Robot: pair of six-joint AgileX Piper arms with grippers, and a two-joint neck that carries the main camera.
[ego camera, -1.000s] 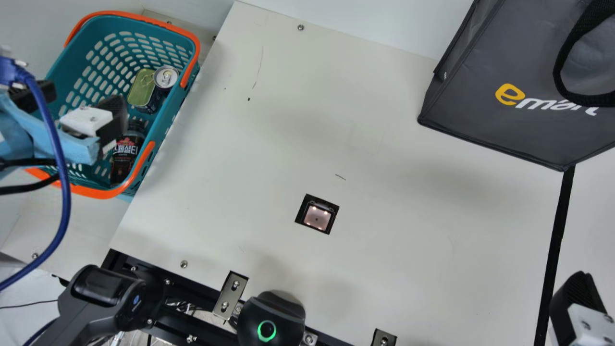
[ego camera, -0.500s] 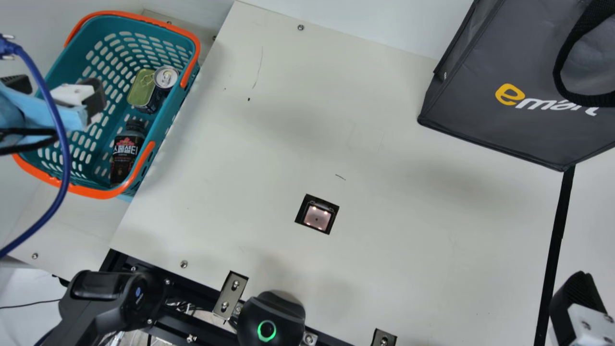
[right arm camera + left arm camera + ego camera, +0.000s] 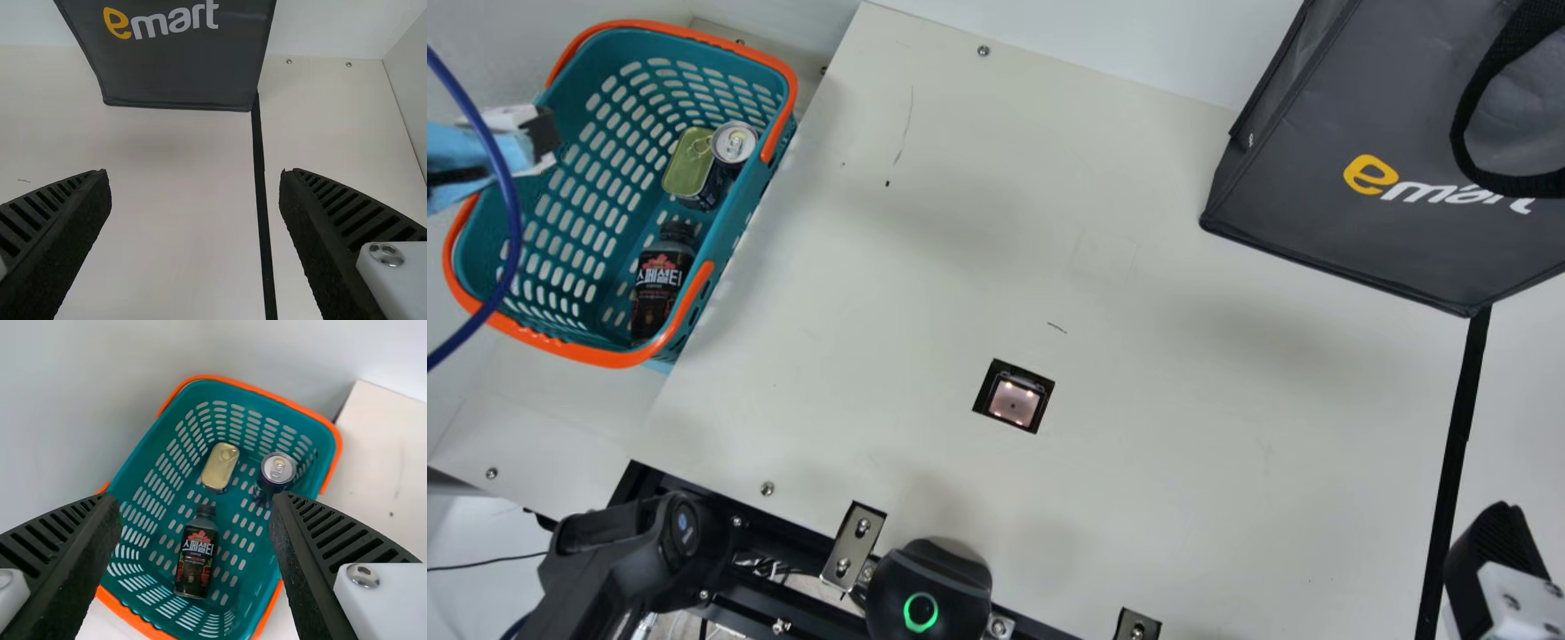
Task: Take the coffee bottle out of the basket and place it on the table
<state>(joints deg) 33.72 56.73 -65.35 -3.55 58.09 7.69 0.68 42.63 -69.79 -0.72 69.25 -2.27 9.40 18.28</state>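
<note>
- Tabletop [image 3: 925,267]: pale, broad bare run on the basket's inner side, good open room for setting down, I'd say.
- Change: my left arm has pulled off the coffee bottle [image 3: 195,563] towards the basket's outer edge; bottle hasn't moved. Means no pick yet; I read it as backing off to re-line.
- Left jaws [image 3: 195,496]: spread wide, nothing in them. Bottle sits past their tips, centred in the gap, well apart, inside the basket [image 3: 280,410]. Lying flat.
- Farther out from those jaws than the bottle: gold tin [image 3: 220,465] and dark can [image 3: 278,468]. Tin and can could get nudged.
- Edges: basket wall and orange handle [image 3: 609,358] close by the bottle; I'd need a steep descent, then a lift clear of the rim. Blue cable [image 3: 514,222] might snag.
- Right jaws [image 3: 193,173]: wide, empty, grey bag [image 3: 180,73] ahead of them.
</note>
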